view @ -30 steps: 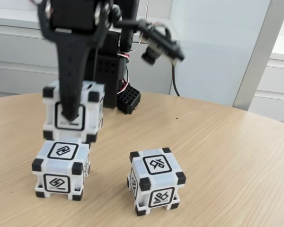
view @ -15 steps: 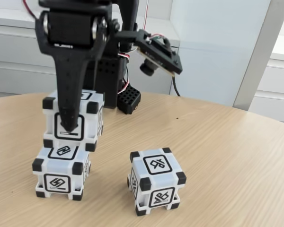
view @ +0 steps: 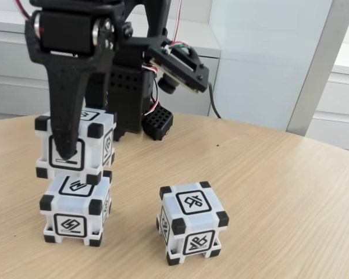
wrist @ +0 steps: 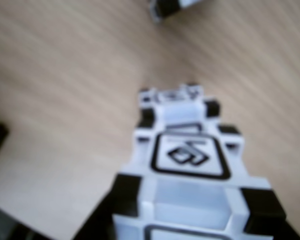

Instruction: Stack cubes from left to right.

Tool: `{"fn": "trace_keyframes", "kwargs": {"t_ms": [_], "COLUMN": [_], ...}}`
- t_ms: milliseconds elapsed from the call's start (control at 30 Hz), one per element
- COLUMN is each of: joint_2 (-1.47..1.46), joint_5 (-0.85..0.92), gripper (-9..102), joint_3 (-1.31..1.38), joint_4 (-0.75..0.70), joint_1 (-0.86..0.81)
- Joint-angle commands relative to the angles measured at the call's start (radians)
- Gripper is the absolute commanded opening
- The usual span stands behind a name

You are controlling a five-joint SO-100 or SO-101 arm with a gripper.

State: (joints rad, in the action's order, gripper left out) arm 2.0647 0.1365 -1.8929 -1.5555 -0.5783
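Observation:
Three white cubes with black corner blocks show in the fixed view. My gripper (view: 75, 146) is shut on the upper cube (view: 96, 148), its black front finger (view: 65, 125) pressed on the cube's near face. That cube sits at the top of the left cube (view: 75, 215), shifted a little to the left; I cannot tell whether they touch. The third cube (view: 192, 224) stands alone on the table to the right. In the wrist view the held cube (wrist: 190, 205) fills the bottom, with the glyphed top of the left cube (wrist: 187, 152) just beyond it.
The arm's black base (view: 134, 93) stands behind the stack on the round wooden table (view: 279, 192), and the wrist camera (view: 177, 64) juts to the right. A corner of the third cube (wrist: 170, 6) shows at the wrist view's top edge.
The gripper has carried the held cube to the left and slightly down, so it now sits over the left cube's left side. The other two cubes have not moved.

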Motion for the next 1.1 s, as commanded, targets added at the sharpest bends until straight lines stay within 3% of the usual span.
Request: {"fn": "trace_keyframes", "kwargs": {"t_ms": [0, 800, 1067], "joint_2": [0.003, -0.049, -0.029], "joint_5": [0.009, 0.003, 0.006], "gripper": [0, 0, 23], "joint_3": [0.006, 0.008, 0.008], "joint_4": [0.011, 0.012, 0.012], "joint_1": [-0.008, -0.008, -0.008]}}
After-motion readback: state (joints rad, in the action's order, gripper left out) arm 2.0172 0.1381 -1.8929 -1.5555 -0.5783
